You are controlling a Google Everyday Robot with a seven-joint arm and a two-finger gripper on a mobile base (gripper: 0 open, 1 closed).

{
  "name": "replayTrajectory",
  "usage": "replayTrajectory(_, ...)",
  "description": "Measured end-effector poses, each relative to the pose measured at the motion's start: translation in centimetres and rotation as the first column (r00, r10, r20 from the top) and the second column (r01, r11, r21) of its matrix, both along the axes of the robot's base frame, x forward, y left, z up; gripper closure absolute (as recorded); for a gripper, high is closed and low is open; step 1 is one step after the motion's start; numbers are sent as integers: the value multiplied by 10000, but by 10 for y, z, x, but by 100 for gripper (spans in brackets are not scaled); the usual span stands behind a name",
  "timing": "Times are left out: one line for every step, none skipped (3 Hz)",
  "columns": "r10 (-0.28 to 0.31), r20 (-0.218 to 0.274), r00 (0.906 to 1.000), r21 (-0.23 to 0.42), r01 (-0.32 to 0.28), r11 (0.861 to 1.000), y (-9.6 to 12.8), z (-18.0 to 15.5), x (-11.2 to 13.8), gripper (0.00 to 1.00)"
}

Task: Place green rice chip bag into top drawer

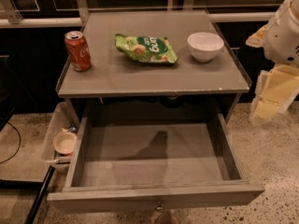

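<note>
You are looking down on a grey cabinet (140,76) with a flat top, standing on a speckled floor (280,171). Below that top, the top drawer (154,192) is pulled well out toward you. It is wide and shallow, its grey bottom holds only a dark shadow, and a small knob (159,206) sits at the middle of its front panel.

At your right edge you see the robot's arm (285,29), a white rounded body reaching in beside the cabinet's right side. Below it hangs the gripper (273,94), pale yellow, off the right edge of the top and above the floor, well apart from everything on the cabinet. It is spread fully open, and nothing shows in its grasp.

A clear plastic bin (52,125) hangs at the cabinet's left side, just beside the open drawer.

The green rice chip bag (145,48) lies flat on the cabinet top, about the middle, logo facing up. To its right stands a white bowl (205,46), upright, near but not touching it. To its left a red-orange soda can (77,50) stands upright by the left edge. Inside the bin you can make out a small bowl (64,143).
</note>
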State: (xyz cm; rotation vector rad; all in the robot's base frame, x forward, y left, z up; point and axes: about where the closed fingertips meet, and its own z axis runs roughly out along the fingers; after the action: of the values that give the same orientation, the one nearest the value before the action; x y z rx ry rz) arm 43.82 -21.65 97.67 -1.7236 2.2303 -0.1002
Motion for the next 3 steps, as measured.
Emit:
replayTrajectory(210, 300, 9993, 216, -217, 9995, 7, 0, 6, 0)
replayTrajectory(210, 301, 9993, 216, -217, 9995, 7, 0, 6, 0)
replayTrajectory(482, 523, 9975, 235, -495, 9985, 19, -3, 24, 0)
